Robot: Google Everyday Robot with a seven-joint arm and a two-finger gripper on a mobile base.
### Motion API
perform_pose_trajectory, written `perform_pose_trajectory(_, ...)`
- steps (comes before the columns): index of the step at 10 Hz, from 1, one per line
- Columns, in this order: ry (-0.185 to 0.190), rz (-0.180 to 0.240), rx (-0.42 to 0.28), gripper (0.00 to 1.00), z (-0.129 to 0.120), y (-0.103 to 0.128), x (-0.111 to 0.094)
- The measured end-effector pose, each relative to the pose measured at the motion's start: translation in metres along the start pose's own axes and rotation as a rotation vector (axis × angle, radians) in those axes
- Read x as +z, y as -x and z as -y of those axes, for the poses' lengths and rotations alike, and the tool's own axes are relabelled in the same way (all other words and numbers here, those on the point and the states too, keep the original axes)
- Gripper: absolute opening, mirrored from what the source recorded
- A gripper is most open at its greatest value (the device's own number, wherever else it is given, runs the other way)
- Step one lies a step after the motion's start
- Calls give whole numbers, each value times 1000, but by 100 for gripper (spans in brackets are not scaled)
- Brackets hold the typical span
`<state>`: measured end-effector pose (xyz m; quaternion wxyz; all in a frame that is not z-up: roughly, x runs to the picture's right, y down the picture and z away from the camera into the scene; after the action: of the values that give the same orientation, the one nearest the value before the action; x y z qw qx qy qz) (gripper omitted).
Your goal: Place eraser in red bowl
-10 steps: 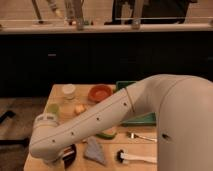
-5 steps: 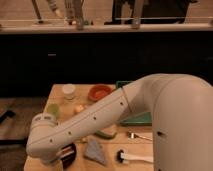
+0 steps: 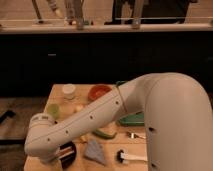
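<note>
The red bowl (image 3: 100,92) sits at the back middle of the wooden table (image 3: 60,90), apart from the arm. My white arm sweeps from the right across the table to its front left corner. There my gripper (image 3: 61,153) hangs low under the wrist, mostly hidden by the forearm. Right beside it is a dark rounded shape with a reddish and pale streak (image 3: 68,149). That streak may be the eraser; I cannot tell for sure.
A white cup (image 3: 69,90) and a green cup (image 3: 52,109) stand at the left. A green tray (image 3: 133,120) lies at the right, partly under the arm. A blue-grey cloth-like piece (image 3: 95,151) and a black-and-white brush (image 3: 131,158) lie along the front.
The wrist end of the arm has sunk slightly lower and nearer the table's front left corner. Nothing on the table has moved.
</note>
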<state>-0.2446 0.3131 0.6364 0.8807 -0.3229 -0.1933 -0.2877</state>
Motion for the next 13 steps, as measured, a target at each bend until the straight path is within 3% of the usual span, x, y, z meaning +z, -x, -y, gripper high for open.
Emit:
perform_pose_trajectory(5,29,-3,-7,77,5,1,16)
perform_pose_trajectory(10,23,16,-6,26,4,-3,18)
perform_pose_trajectory(13,3,25,-7,2,3,-6,10)
